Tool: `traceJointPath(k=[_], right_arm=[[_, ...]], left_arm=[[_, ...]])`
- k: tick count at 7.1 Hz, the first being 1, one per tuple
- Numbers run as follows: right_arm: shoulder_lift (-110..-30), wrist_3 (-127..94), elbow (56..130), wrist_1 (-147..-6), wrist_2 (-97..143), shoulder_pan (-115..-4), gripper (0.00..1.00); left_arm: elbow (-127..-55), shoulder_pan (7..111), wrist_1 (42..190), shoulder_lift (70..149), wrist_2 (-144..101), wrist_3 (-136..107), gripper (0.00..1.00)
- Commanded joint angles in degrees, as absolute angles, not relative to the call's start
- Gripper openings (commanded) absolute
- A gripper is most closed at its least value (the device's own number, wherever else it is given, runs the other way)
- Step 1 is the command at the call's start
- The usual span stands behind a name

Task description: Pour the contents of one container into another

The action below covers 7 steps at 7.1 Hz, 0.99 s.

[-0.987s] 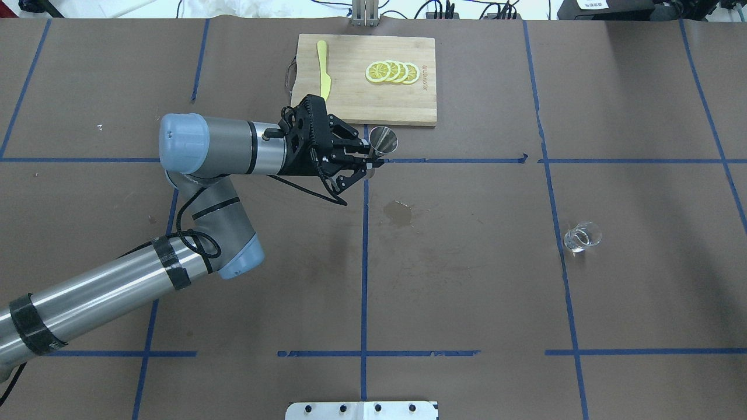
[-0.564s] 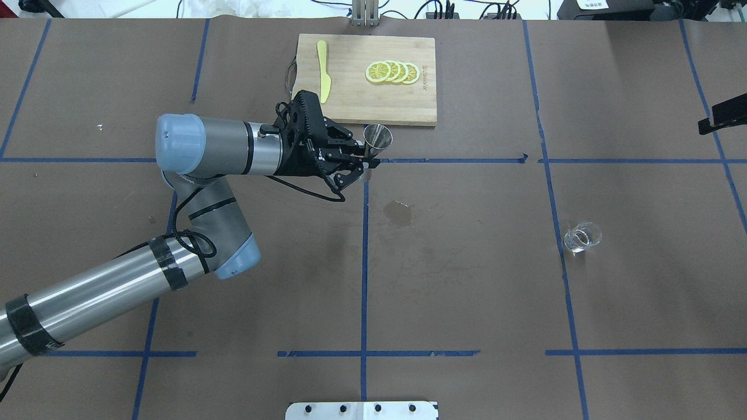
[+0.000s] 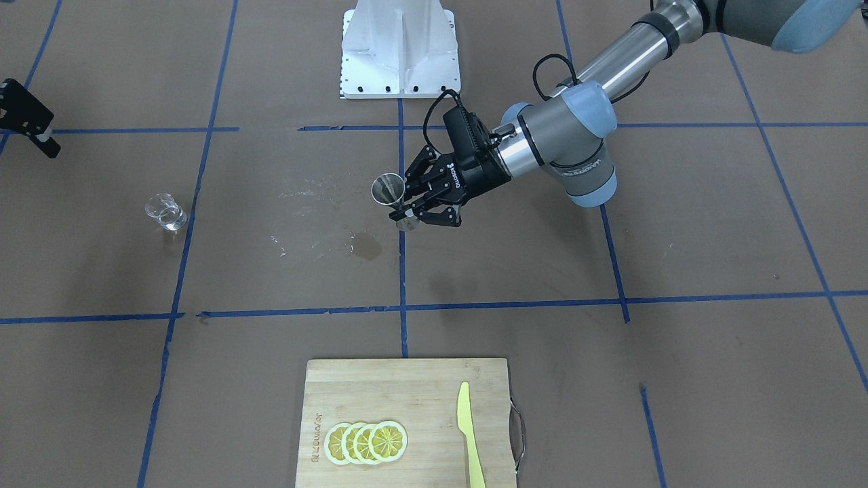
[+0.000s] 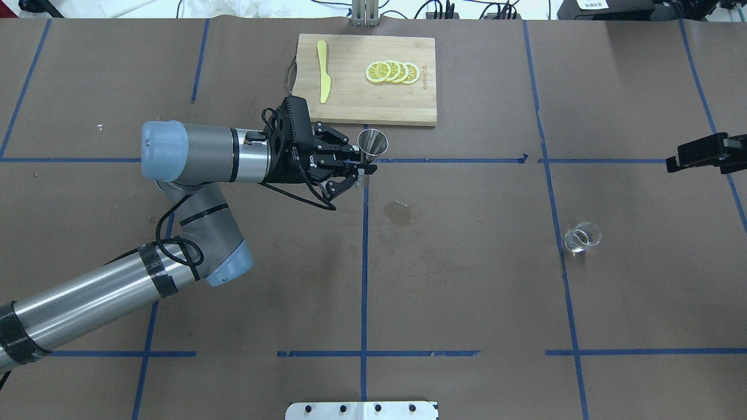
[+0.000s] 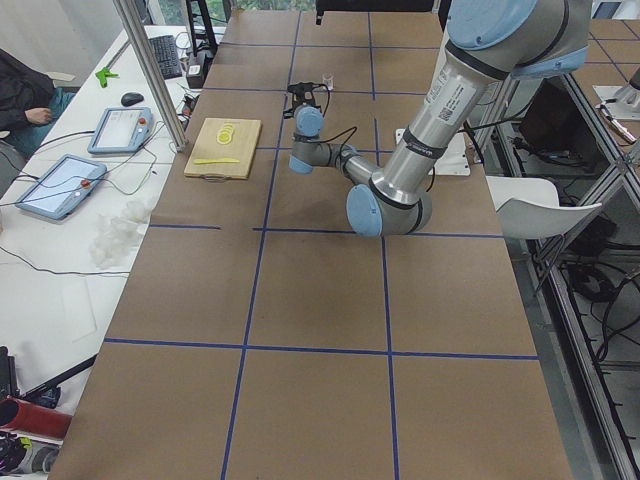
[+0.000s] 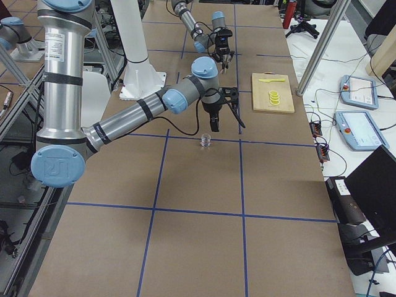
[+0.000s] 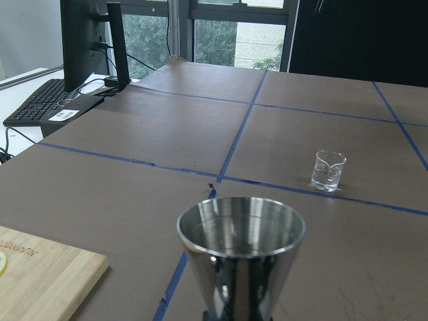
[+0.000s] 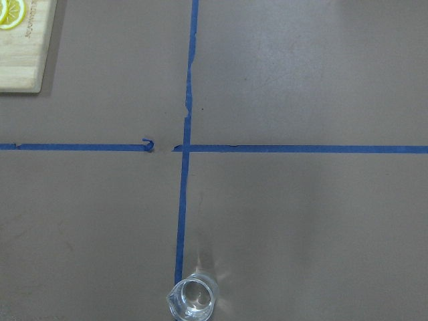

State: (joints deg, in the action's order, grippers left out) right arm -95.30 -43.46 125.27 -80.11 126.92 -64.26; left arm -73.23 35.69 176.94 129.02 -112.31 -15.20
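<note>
Two changes show against a second ago. The left gripper (image 4: 363, 166), clenched on the waist of the jigger (image 4: 373, 143), has drawn it a little toward the robot's left. The right gripper (image 4: 680, 158) has come in over the table edge, its jaws seemingly spread. So the reach for the glass cup (image 4: 582, 236) is probably starting. The cup stands well apart from the jigger and seems to hold a little clear liquid. The upright jigger's upper cone looks empty.

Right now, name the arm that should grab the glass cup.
Right. The right gripper hangs near the glass cup with nothing in it; the left gripper is far off, shut on the jigger.
</note>
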Motion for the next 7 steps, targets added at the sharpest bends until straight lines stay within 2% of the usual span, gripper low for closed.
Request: traceJointPath(k=[1, 5, 7], right_arm=[[-96.32, -47.35, 126.03, -78.75, 123.15, -59.26, 1.0], [-98.25, -68.42, 126.91, -67.88, 90.87, -36.96, 1.0], [-103.33, -72.57, 126.65, -59.72, 75.41, -28.09, 1.0]], left_arm=[[-73.92, 35.68, 177.54, 128.58, -112.24, -12.57, 0.0], [-73.83, 35.68, 177.28, 128.5, -112.15, -12.74, 0.0], [-73.92, 35.68, 177.19, 128.41, -112.15, -12.74, 0.0]])
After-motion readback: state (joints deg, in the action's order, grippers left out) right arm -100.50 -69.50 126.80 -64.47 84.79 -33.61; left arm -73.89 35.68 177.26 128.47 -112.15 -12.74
